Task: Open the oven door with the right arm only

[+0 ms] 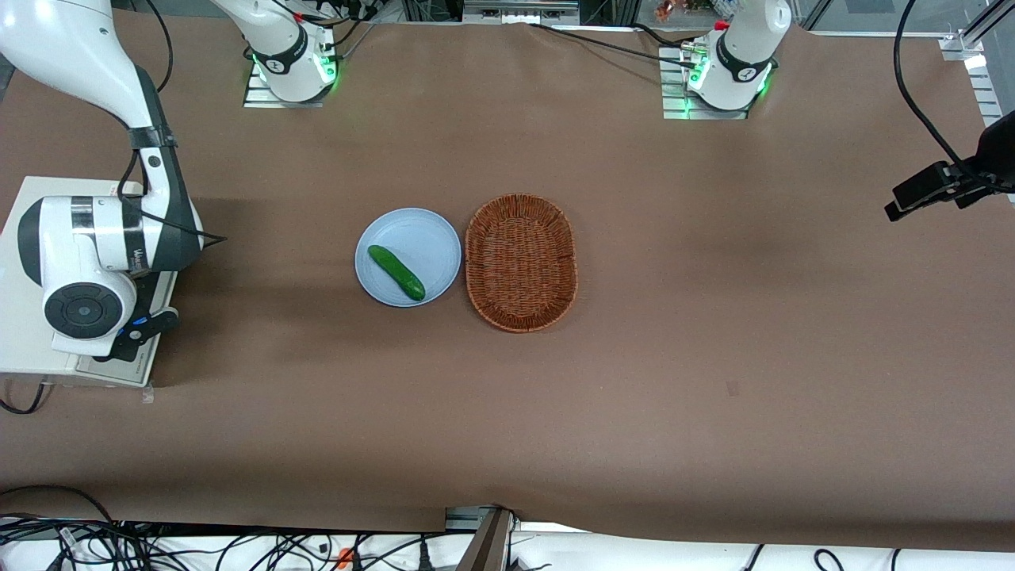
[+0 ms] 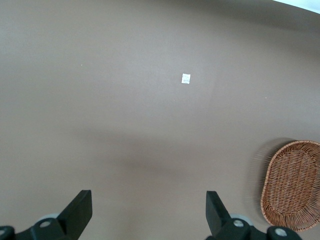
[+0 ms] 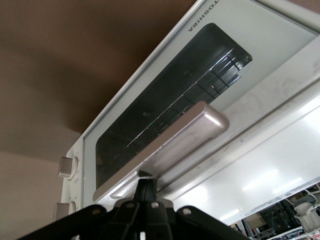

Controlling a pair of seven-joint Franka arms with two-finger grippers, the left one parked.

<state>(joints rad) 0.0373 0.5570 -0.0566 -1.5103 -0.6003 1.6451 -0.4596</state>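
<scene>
The cream-white toaster oven stands at the working arm's end of the table, mostly covered by the right arm. My gripper hangs over the oven's edge that faces the table's middle. In the right wrist view the oven door shows its dark glass window with a wire rack inside and its silver bar handle. My gripper is shut with both fingers pressed together and nothing between them. Its tips sit in the gap between the handle and the door frame. I cannot tell whether the door is ajar.
Two oven knobs sit beside the door. A blue plate with a cucumber and a wicker basket lie mid-table. The basket and a white scrap show in the left wrist view.
</scene>
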